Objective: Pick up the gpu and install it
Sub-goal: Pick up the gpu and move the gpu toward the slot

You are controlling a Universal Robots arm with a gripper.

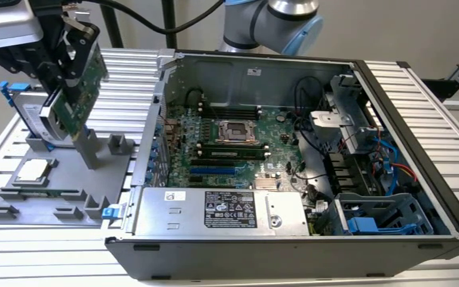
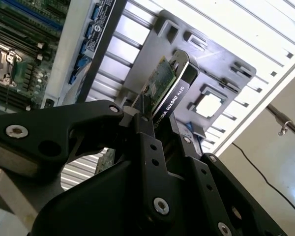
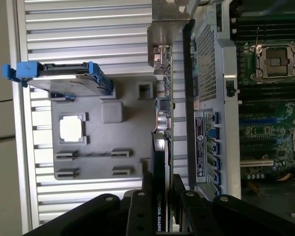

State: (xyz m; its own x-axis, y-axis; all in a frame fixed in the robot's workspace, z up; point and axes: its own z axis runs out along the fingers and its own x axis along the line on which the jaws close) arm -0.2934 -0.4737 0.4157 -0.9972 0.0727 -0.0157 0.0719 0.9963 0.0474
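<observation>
The gpu [image 1: 79, 89] is a green card with a black cooler. My gripper [image 1: 64, 63] is shut on it at the exterior view's upper left, above the grey parts tray [image 1: 22, 206]. The card hangs tilted, its lower end well above the tray's posts [image 1: 91, 148]. In both wrist views I see it edge-on. The second wrist view shows the black cooler edge [image 2: 173, 92] sticking out past my gripper [image 2: 164, 129]. In the first wrist view the gpu [image 3: 165, 110] runs from my gripper [image 3: 160, 196] to its silver bracket [image 3: 163, 22], between the tray [image 3: 101, 162] and the case wall [image 3: 206, 64].
The open computer case [image 1: 421, 179] lies at the exterior view's right, with its motherboard [image 1: 229, 140] facing up and a power supply [image 1: 222, 209] at the front. On the tray stand a hard drive with blue rails [image 1: 28, 113], a processor chip [image 1: 35, 170] and a memory stick [image 1: 42, 192].
</observation>
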